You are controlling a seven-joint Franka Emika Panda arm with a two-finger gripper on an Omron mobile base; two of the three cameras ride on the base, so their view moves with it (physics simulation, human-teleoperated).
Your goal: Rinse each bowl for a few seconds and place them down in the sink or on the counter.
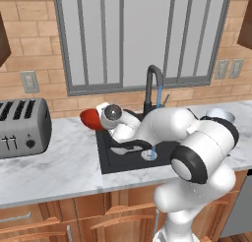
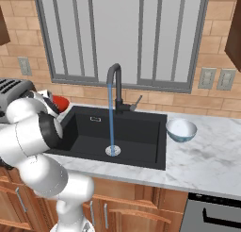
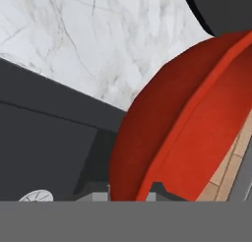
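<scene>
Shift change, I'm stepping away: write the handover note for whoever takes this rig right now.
Gripper: shut on the red bowl, pinching its rim; the bowl is lifted and tilted at the left end of the sink, not under the water.
Faucet: running, the stream falls on the drain.
Blue-white bowl: upright on the counter, just right of the sink.
Done: red bowl picked up. Whether either bowl has been rinsed cannot be told.
Left: likely bring the red bowl under the stream, set it down, then handle the blue-white bowl.
</scene>
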